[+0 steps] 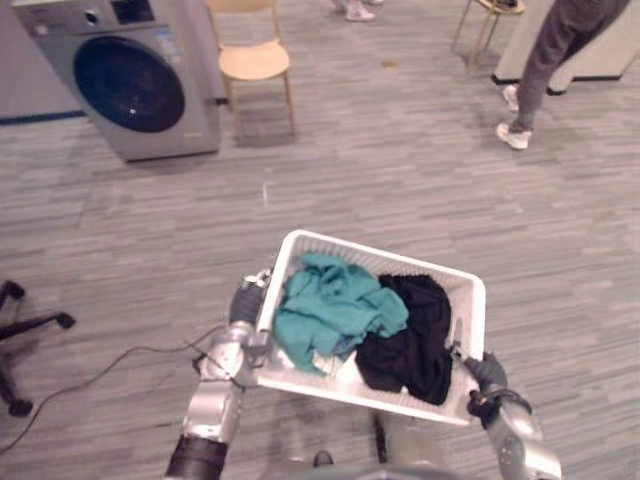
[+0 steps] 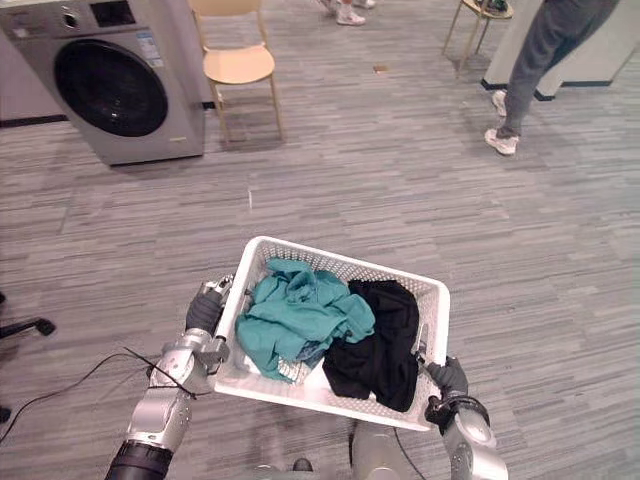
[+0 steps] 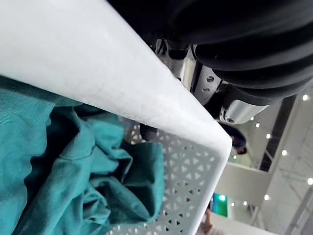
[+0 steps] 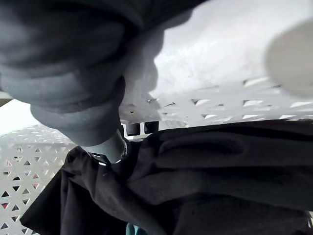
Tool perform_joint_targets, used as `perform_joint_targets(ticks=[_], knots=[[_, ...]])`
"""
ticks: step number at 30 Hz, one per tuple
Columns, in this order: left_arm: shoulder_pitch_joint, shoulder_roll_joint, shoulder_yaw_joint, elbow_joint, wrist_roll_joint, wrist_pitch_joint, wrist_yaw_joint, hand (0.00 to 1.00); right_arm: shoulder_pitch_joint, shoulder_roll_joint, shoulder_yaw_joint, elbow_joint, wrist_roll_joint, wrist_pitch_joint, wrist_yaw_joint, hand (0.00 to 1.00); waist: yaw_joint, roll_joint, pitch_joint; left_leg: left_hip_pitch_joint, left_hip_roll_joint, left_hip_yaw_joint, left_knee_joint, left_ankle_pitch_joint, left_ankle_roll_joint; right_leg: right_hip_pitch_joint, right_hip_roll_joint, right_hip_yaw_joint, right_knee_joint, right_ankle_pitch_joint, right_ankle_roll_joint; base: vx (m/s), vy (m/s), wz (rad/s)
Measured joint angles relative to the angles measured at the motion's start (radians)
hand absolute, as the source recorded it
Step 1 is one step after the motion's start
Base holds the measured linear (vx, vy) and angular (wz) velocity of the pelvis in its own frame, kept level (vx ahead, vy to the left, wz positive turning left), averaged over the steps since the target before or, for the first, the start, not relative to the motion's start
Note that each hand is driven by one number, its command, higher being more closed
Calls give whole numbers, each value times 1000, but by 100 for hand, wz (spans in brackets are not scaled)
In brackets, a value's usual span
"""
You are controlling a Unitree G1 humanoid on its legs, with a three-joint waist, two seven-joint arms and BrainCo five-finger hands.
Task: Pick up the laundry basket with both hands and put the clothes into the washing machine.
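Basket held betw. L hand & R hand, fingers hooked over side rims.

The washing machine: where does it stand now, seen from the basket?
In the left eye view the washing machine stands at the far upper left, just left of a wooden chair, well ahead of the laundry basket.

clothes in the basket — washing machine far ahead-left, chair just right of it, person ahead-right.
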Motion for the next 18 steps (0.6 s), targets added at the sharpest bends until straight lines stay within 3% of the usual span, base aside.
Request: perform_joint_targets(ticks=[1, 4, 5, 6, 7, 8, 9, 11, 13, 14, 15, 16, 17, 18], knots=[[0, 0, -13, 17, 0, 1, 0, 100, 14, 2, -13, -6, 0, 0, 0, 100, -15, -10, 0, 54, -28, -26, -12, -18, -28, -6, 7, 36, -38, 49, -1, 516, 40, 40], [20, -7, -47, 27, 1, 2, -3, 100, 78, 11, -38, -22, 1, 1, 0, 100, -23, -15, -23, 180, -51, -62, -26, -70, -98, 6, 25, 27, -9, 142, -112, 536, -18, 38], [25, -34, -39, 45, 1, 1, -2, 100, 85, 9, -45, -32, 1, 2, 0, 100, -12, 29, -40, 190, -26, -55, -7, -74, -104, -25, 44, 7, 85, 188, -106, 756, -54, 26], [22, -51, -31, 52, 1, 1, -1, 100, 86, 15, -55, -41, 1, 3, 0, 100, -12, 48, -46, 131, -2, -45, 126, -73, -105, -32, 53, -3, 140, 143, -104, 741, -64, 13], [19, -50, -28, 52, 0, 0, -1, 100, 87, 17, -54, -53, 1, 3, 0, 100, -12, 52, -48, 86, 9, -30, 232, -66, -114, -26, 52, -5, 144, 129, -112, 691, -63, 15], [12, -51, -16, 54, -1, 0, -1, 100, 92, 18, -46, -80, 1, 4, 0, 100, -2, 52, -44, -7, 56, 15, 448, -74, -114, 14, 54, 11, 121, 116, -126, 561, -56, 13], [9, -51, -10, 55, -1, 0, -1, 100, 92, 23, -46, -86, 1, 4, 0, 100, -1, 38, -36, -52, 102, 65, 542, -115, -62, 84, 54, 33, 89, 97, -135, 550, -34, 9], [23, -53, -10, 55, -1, -4, -1, 100, 98, 17, -48, -90, 1, -3, -1, 100, 0, 11, -29, -74, 121, 84, 512, -158, -51, 191, 31, 89, 39, 90, -143, 467, 70, 17], [26, -51, -12, 53, -1, -10, -1, 100, 94, 16, -48, -90, 1, -22, -1, 100, 0, -23, -29, -143, 100, 83, 392, -162, -49, 252, -19, 104, -11, 90, -144, 361, 129, 16], [21, -50, -13, 52, -1, -16, -1, 100, 85, 13, -51, -90, 0, -35, -1, 100, 1, -28, -28, -222, 87, 18, 311, -152, -64, 272, -43, 101, -44, 88, -146, 262, 134, 3], [16, -50, -14, 50, -1, -23, -1, 100, 76, 9, -52, -90, 0, -42, -1, 100, 0, -14, -30, -310, 87, -83, 256, -113, -115, 277, -46, 91, -65, 75, -132, 234, 146, -8], [16, -51, -14, 50, -1, -24, 1, 100, 74, 4, -50, -88, -2, -42, -1, 100, 8, -2, -28, -334, 92, -124, 209, -77, -141, 282, -39, 84, -69, 62, -111, 198, 169, -46], [29, -64, -14, 53, 0, -17, 2, 100, 74, -19, -47, -81, -9, -41, -1, 100, 26, 45, -16, -337, 142, -144, 130, 133, -149, 311, -6, 93, -67, 32, -70, 174, 156, -45], [34, -60, -17, 68, 0, -10, 2, 100, 73, -16, -48, -66, -14, -38, -2, 100, 25, 37, -12, -326, 128, -135, 145, 144, -115, 328, -20, 99, -64, 19, -56, 136, 120, -36]])
